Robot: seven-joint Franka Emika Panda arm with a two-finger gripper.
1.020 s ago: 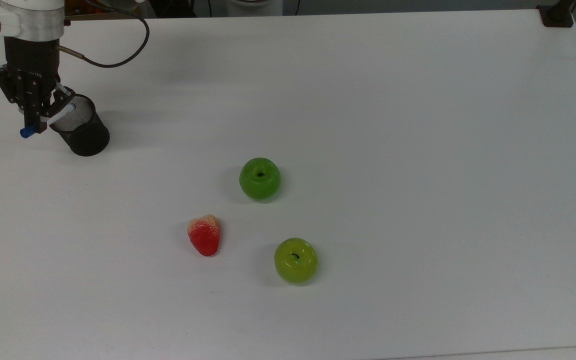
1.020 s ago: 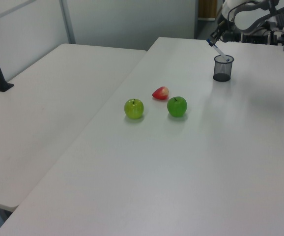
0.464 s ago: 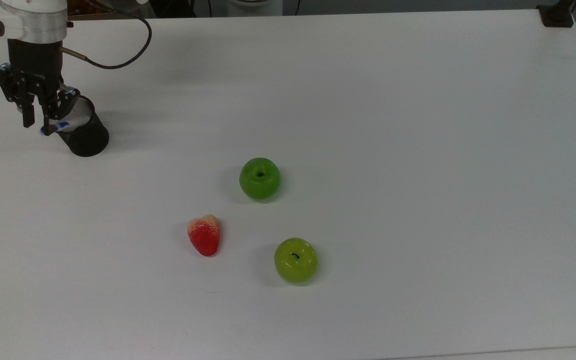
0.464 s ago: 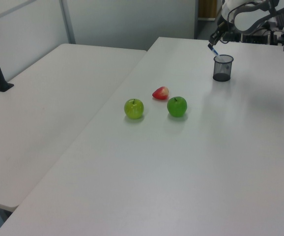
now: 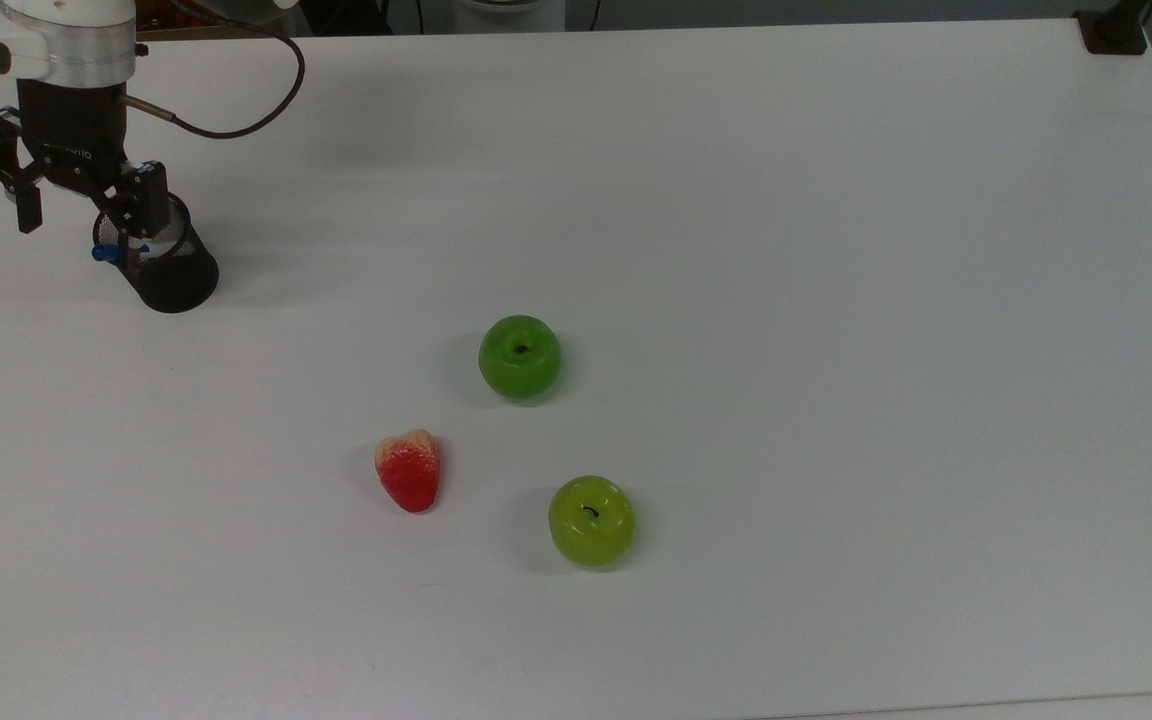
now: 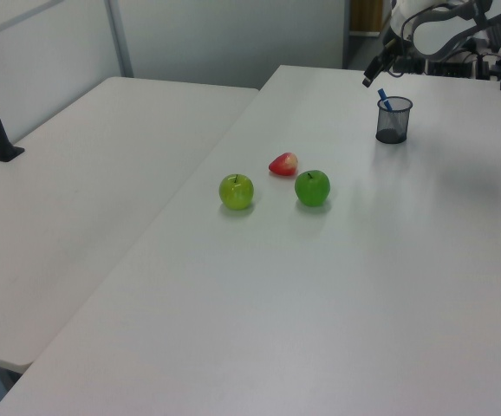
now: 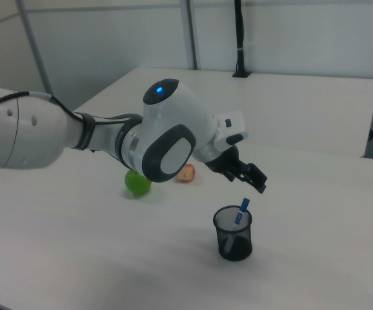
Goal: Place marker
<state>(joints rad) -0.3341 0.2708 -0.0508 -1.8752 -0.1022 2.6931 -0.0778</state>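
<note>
Released since 1 s ago: the marker, then clamped between the fingers and tilted over the cup rim, now stands inside the black mesh cup, blue cap leaning on the rim, w/ the gripper lifted just off it. Jaws are spread wide apart, holding nothing; in the top view the marker's cap peeks out just beside one fingertip, below and between the jaws. Right view puts the marker slanted in the cup, directly under the open gripper, not touching it. Left view agrees: cap poking above the cup.

Step in hand, by the look of it: placement done, arm at the retreat stage. Next move prob. calls for a straight rise clear of the rim w/o clipping the cap or tipping the cup. Two green apples and a strawberry sit well apart from the jaws on the table.
</note>
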